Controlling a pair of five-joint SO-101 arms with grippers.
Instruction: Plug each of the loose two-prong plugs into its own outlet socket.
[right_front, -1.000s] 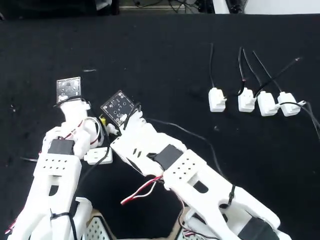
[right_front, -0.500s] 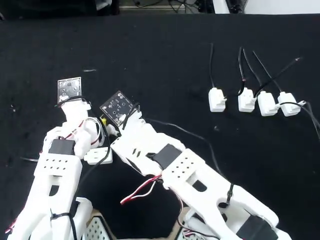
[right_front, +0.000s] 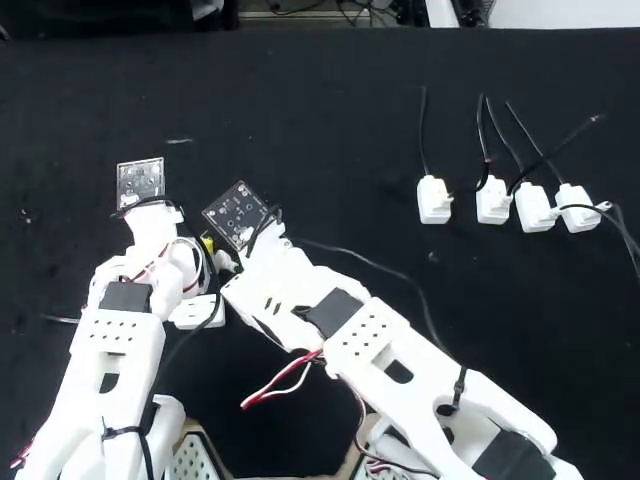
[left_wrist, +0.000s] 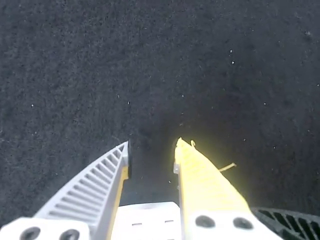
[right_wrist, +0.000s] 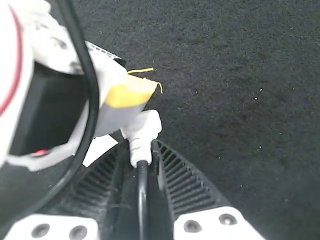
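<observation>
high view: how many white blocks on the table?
5. Four in a row at far right: first block, second block, third block, fourth block. The fifth block lies beside the left arm, partly covered; others may be hidden beneath. Not counted: plug in the right end effector.

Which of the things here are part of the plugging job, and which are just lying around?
Job:
- plug, in the right gripper
- socket, beside the left arm
- four corded units in a row, seemingly already joined

Lying about:
- scrap on the table
- cables beyond its far edge
</observation>
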